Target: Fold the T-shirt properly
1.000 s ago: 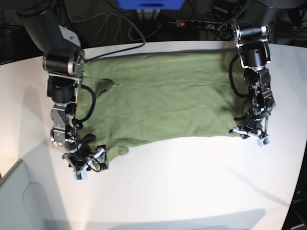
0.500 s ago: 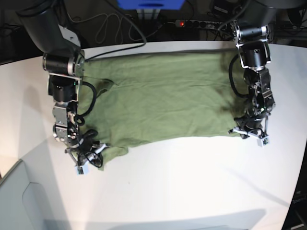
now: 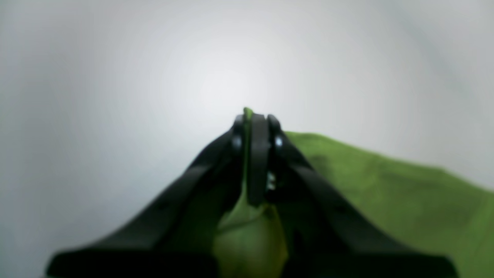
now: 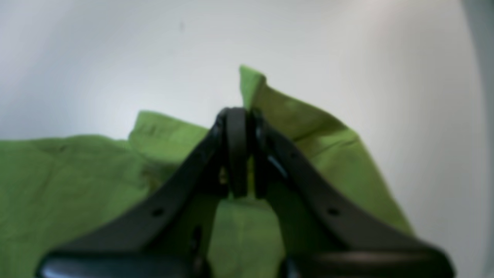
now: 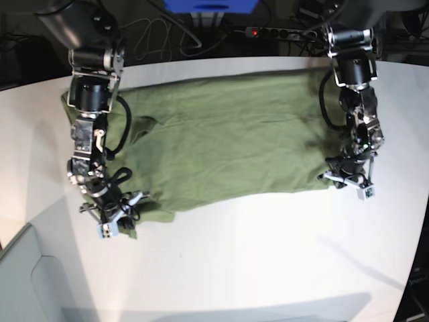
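Note:
The olive-green T-shirt [image 5: 228,141] lies spread flat across the white table [image 5: 268,255], wrinkled. At the shirt's near left corner my right gripper [image 5: 120,213] is shut on the fabric. The right wrist view shows its jaws [image 4: 239,116] pressed together with a fold of T-shirt [image 4: 293,116] sticking up past them. My left gripper [image 5: 346,182] is shut on the near right edge of the shirt. In the left wrist view a thin sliver of green cloth [image 3: 247,113] pokes out between the closed pads of that gripper [image 3: 252,123], and more of the T-shirt [image 3: 386,185] trails off to the right.
A power strip [image 5: 268,31], cables and a blue object [image 5: 211,5] sit behind the table's far edge. A grey bin-like shape [image 5: 20,282] stands at the lower left. Bare white tabletop stretches in front of the shirt.
My right gripper has closed on the shirt's near left corner and shifted slightly back, and its arm has straightened. The left gripper has stayed shut and barely moved.

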{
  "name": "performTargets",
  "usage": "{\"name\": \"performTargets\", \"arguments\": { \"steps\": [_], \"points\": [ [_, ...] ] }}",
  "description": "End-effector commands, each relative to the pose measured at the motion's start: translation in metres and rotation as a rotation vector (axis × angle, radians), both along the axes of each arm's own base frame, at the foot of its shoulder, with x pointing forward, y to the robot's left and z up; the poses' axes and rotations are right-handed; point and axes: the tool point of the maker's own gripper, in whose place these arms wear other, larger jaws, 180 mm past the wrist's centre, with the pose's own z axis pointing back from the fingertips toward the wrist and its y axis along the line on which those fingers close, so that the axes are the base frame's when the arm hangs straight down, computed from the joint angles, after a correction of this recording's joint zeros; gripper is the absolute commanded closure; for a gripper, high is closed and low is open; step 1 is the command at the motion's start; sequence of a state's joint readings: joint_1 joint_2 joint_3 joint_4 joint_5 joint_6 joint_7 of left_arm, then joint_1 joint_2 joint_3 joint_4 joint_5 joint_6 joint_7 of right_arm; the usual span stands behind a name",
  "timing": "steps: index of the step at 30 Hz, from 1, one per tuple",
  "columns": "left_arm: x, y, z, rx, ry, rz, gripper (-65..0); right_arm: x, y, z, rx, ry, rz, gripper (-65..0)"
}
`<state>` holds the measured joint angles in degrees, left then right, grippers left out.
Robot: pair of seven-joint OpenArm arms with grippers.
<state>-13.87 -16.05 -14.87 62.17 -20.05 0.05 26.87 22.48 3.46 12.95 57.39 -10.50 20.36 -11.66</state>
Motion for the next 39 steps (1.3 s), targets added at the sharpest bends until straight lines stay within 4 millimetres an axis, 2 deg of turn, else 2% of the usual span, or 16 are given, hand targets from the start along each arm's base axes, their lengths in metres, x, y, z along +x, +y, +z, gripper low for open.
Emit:
{"name": "performTargets", "arguments": {
  "steps": [1,12,20,28,31,35,37,39],
  "points": [
    [0.016,0.005,0.026,0.025,-0.078,-0.001,0.0,0.015,-0.003,0.032,0.012,-0.101,-0.011,0.0],
    [-0.001,-0.012,0.044,0.05,-0.141,-0.04,0.0,-0.028,-0.008,0.03,-0.039,-0.125,-0.01,0.0],
    [-0.009,-0.023,0.075,0.088,-0.223,-0.079,0.0,-0.054,-0.008,0.032,-0.06,-0.14,-0.007,0.0],
    [-0.022,-0.026,0.071,0.096,-0.211,-0.091,0.0,-0.074,-0.029,0.019,-0.056,-0.106,-0.074,0.0],
    [-0.026,-0.027,0.067,0.095,-0.199,-0.093,0.0,-0.081,-0.031,0.012,-0.057,-0.087,-0.078,0.0],
    [-0.027,-0.029,0.065,0.057,-0.204,-0.088,0.0,-0.08,-0.029,0.012,-0.054,-0.089,-0.073,0.0],
    [-0.026,-0.03,0.066,0.049,-0.207,-0.087,0.0,-0.069,-0.027,0.023,-0.057,-0.114,-0.069,0.0],
    [-0.025,-0.03,0.067,0.049,-0.21,-0.086,0.0,-0.055,-0.018,0.022,-0.059,-0.079,-0.049,-0.2]
  ]
}}
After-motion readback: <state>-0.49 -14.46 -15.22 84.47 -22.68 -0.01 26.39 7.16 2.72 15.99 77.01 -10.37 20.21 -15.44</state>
